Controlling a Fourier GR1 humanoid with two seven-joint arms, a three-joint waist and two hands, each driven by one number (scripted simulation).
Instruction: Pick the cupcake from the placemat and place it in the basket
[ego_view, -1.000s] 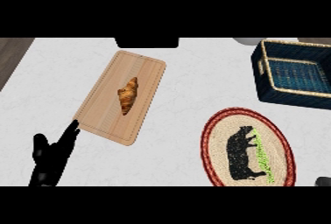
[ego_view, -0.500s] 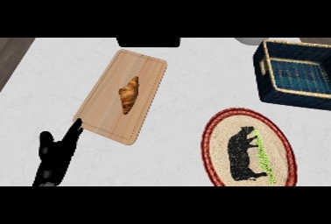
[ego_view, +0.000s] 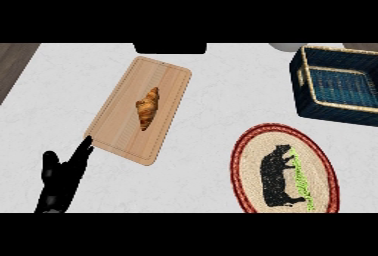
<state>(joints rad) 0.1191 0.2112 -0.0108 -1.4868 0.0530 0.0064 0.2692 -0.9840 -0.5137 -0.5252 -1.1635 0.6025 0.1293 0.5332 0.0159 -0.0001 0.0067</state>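
Head view, left hand (ego_view: 63, 180): resting at lower left, fingers straight and apart, holding nothing, fingertips nearing the cutting board (ego_view: 140, 110).
Right hand: not showing.
Cutting board: carrying a croissant (ego_view: 148, 107).
Placemat (ego_view: 284, 175): showing a black cow print; no cupcake visible.
Basket (ego_view: 336, 87): waiting at upper right, likely the drop-off point.

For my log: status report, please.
Left robot hand open beside cutting board; right not in view. No cupcake visible on placemat. Nothing stands between it and basket.

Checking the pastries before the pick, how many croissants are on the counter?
1: a croissant lying in the middle of the wooden cutting board, left of the placemat. No cupcake shows anywhere.
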